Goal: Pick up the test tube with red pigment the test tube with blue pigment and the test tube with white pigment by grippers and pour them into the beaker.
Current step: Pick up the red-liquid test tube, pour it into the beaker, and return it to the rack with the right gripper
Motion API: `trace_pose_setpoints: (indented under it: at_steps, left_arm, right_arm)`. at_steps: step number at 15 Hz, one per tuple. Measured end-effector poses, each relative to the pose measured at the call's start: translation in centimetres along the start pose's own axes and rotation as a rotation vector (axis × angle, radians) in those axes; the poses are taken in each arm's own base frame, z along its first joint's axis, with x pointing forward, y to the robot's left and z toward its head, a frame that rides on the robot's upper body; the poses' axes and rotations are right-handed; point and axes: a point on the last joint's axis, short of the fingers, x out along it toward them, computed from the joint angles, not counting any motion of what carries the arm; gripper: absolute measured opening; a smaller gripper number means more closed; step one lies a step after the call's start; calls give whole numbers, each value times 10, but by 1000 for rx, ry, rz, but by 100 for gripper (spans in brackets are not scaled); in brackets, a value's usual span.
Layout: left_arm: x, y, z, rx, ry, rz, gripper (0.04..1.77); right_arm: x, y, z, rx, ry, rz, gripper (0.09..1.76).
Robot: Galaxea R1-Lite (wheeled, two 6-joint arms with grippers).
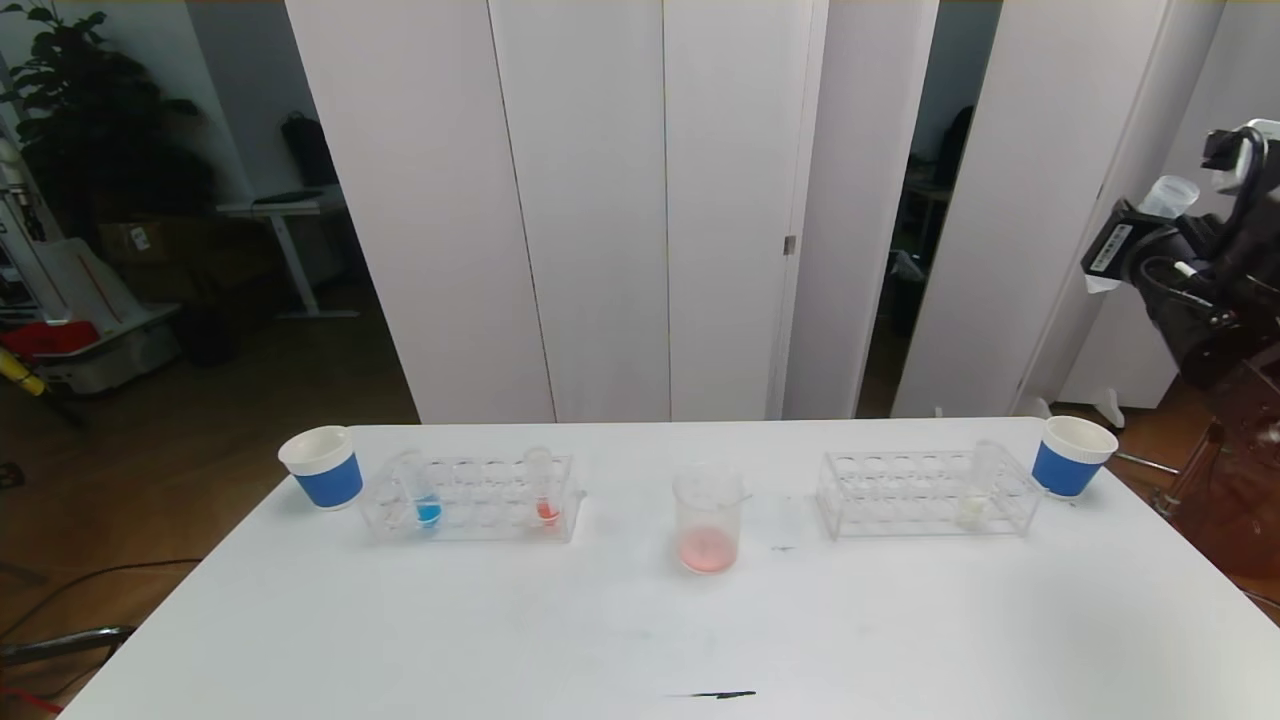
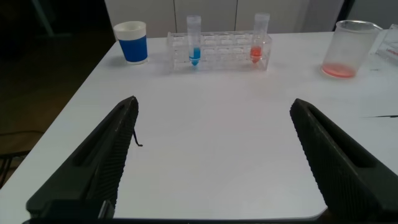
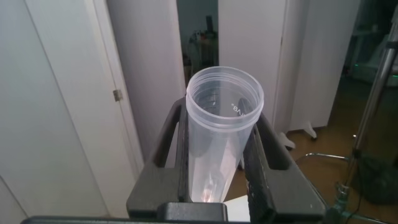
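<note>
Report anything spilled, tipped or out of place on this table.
No spill shows. The blue tube and the red tube stand upright in the left rack. The beaker already holds pinkish liquid. The right gripper holds an empty tube raised, far off the table.

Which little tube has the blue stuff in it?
The test tube with blue pigment, standing in the left rack nearest the left paper cup. Its rack-mate holds red; the right rack's tube holds whitish liquid.

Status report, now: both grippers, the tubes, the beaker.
Right gripper raised off-table, shut on empty clear test tube. Left gripper open, low over white table. Clear glass beaker holds reddish liquid. Blue-pigment tube, white-pigment tube racked. Nothing blocking.
</note>
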Motion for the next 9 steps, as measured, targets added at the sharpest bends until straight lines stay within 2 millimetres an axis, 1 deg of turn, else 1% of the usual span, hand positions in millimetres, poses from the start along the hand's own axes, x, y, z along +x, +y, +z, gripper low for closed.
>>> trace_pose_setpoints:
  at_steps: [2, 4, 6, 9]
  left_arm:
    - [0, 0, 0, 0, 0, 0, 174]
    - [0, 0, 0, 0, 0, 0, 174]
    - [0, 0, 0, 0, 0, 0, 174]
    - [0, 0, 0, 0, 0, 0, 174]
  right_arm:
    - [10, -33, 11, -6, -60, -84, 58]
    - [20, -60, 13, -15, -90, -136, 58]
    - [28, -76, 2, -10, -89, -171, 58]
    - [39, -88, -31, 0, -21, -201, 58]
